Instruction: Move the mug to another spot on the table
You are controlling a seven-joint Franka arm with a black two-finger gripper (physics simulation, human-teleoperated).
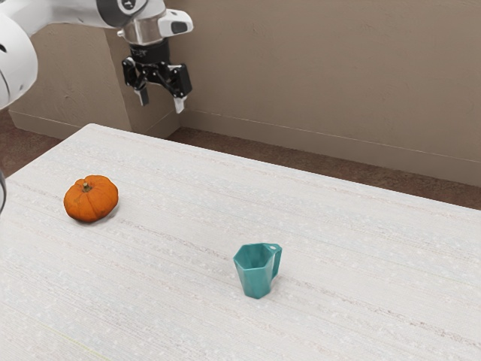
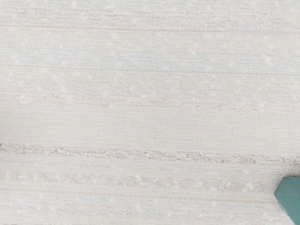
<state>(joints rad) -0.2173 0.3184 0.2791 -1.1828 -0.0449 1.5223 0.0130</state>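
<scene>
Teal mug (image 1: 258, 269) stands upright on the pale wood-grain surface (image 1: 361, 248), toward the near middle, with its handle (image 1: 276, 259) pointing to the exterior view's right. A small orange pumpkin (image 1: 91, 198) sits well apart from it, toward the exterior view's left. Nothing touches the mug.

Your pincer (image 1: 160, 100) hangs high over the far edge of the surface, fingers spread, nothing between them. It is well apart from the mug. In the wrist view, bare surface (image 2: 140, 93) lies under the hand and 1 teal corner of the mug (image 2: 289, 197) shows at the frame's edge.

Handling, as a judgement: the mug looks rigid, ceramic-like, light to moderate in weight. Walls are faceted, tapering narrower toward the base, so flat faces give you 2 opposed contact patches. The glaze is likely slick, so squeeze firmly. It is probably breakable, so set it down gently.

Best hold, as I judge it: come from above and pinch 1 wall at the rim, 1 finger inside and 1 outside, on the side away from the handle. The handle itself looks thin and may swing the mug.

Contents: the mouth is open and what shows of the inside looks empty, so there is likely no spill risk.
</scene>
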